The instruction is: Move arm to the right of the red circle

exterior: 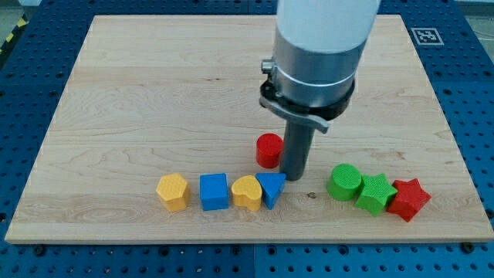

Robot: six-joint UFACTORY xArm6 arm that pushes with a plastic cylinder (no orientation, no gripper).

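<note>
The red circle (268,149) stands on the wooden board (154,93) a little right of centre, toward the view's bottom. My tip (293,177) is the lower end of the dark rod. It sits just right of the red circle and slightly below it, very close to it. The tip is also right beside the blue triangle (272,188), at its upper right corner.
A row lies along the view's bottom: yellow hexagon (173,191), blue square (214,191), yellow heart (247,192), then the blue triangle. At the view's right sit a green circle (345,182), a green star (376,193) and a red star (408,198).
</note>
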